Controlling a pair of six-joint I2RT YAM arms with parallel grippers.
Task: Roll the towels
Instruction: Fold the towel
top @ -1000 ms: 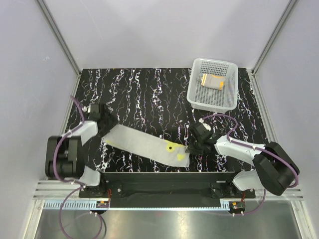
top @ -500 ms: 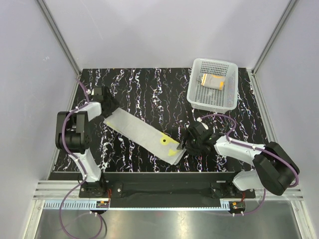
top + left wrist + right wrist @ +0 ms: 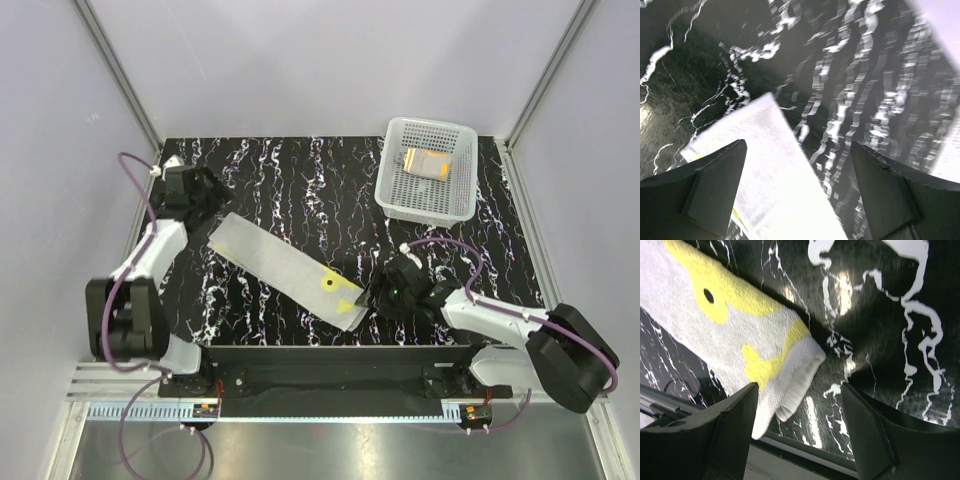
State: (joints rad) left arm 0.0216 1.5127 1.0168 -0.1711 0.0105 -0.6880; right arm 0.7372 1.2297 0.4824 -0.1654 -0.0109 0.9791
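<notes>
- I see my left tool (image 3: 799,150) spread wide open above the far corner of the yellow-and-grey towel (image 3: 280,262).
- My right tool (image 3: 799,390) is open too, at its folded yellow end.

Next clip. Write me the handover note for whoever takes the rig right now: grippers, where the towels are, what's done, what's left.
Left gripper: open, holding nothing, above the far corner of the yellow towel.
Right gripper: open, holding nothing, at the towel's other end.
Yellow towel: lies flat in a long diagonal strip on the table. Its end by the right gripper looks thick, perhaps turned over once.
Orange towel: compact bundle inside the basket; cannot tell if it is rolled.
Done: yellow towel laid out.
Left: roll it, then check the orange one.
</notes>
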